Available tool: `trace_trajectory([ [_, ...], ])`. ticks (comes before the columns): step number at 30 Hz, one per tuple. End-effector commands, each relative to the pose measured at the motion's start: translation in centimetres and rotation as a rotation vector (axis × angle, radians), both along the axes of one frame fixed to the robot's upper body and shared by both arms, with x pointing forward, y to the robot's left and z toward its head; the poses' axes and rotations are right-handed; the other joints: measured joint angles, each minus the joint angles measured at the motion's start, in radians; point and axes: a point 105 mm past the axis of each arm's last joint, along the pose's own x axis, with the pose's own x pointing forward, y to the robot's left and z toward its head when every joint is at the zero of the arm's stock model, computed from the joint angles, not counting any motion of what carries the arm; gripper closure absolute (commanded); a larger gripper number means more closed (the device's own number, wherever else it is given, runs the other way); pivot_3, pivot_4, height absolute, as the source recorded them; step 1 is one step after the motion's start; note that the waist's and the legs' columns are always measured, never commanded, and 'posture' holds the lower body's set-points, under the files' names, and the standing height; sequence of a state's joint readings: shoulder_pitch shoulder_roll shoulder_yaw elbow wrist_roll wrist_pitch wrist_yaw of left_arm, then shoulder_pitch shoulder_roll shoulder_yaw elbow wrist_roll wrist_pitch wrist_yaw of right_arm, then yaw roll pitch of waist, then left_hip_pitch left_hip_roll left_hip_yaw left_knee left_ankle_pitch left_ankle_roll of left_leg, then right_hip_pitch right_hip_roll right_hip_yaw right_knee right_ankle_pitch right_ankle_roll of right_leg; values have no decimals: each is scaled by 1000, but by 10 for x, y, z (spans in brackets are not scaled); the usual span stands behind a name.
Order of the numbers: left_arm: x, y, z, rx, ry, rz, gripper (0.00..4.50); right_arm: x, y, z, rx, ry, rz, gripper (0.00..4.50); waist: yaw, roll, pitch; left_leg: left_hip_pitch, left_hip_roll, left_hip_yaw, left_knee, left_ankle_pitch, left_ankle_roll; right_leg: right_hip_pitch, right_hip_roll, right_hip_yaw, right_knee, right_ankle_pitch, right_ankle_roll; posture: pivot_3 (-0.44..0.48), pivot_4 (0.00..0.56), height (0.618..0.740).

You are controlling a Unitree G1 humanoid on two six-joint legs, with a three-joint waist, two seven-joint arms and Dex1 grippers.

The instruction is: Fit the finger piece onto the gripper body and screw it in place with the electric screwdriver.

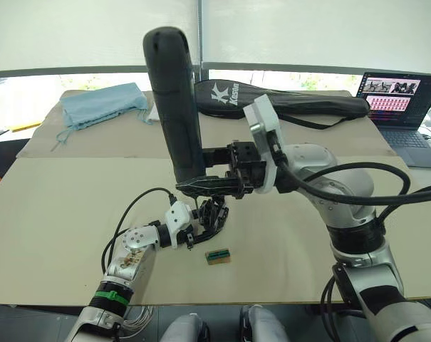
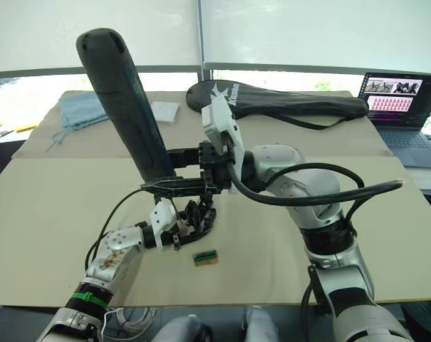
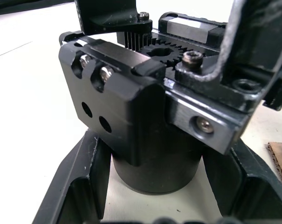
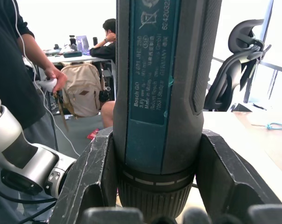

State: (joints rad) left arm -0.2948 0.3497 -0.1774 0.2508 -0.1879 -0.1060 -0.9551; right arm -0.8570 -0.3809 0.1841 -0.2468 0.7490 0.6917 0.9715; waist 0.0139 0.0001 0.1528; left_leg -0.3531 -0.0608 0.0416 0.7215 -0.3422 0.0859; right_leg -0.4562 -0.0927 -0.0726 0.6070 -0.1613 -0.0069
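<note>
While left gripper (image 1: pixel 201 229) clamped gripper body (image 1: pixel 214 214) steady, right gripper (image 1: pixel 204 187) gripped Bosch electric screwdriver (image 1: pixel 176 107) upright above; bit aimed down, likely for driving screw.

Tan table (image 1: pixel 58 214) with a small tan-and-green block (image 1: pixel 218 256) near the middle. At 12 o'clock there's a black zipped racket bag (image 1: pixel 286 103), a light blue cloth (image 1: pixel 101 103) at 11, and an open laptop (image 1: pixel 400 107) at 2.
</note>
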Motion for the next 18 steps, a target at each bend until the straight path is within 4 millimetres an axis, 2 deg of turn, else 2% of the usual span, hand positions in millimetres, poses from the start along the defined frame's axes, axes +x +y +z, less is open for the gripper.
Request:
trace_trajectory([
  [1, -6, 1, -24, 42, 97, 10, 2190, -4, 3, 17, 33, -74, -3, 2584, 0, 0, 0, 0, 0, 0, 0, 0, 0, 0, 0, 0, 0, 0, 0, 0, 150, 740],
  [18, -9, 2, -24, 49, 120, 12, 2190, 4, 10, 12, 15, -75, -36, 2584, -4, 0, 0, 0, -1, 0, 0, 0, -1, 0, 0, -1, 1, 0, 0, 0, 150, 740],
])
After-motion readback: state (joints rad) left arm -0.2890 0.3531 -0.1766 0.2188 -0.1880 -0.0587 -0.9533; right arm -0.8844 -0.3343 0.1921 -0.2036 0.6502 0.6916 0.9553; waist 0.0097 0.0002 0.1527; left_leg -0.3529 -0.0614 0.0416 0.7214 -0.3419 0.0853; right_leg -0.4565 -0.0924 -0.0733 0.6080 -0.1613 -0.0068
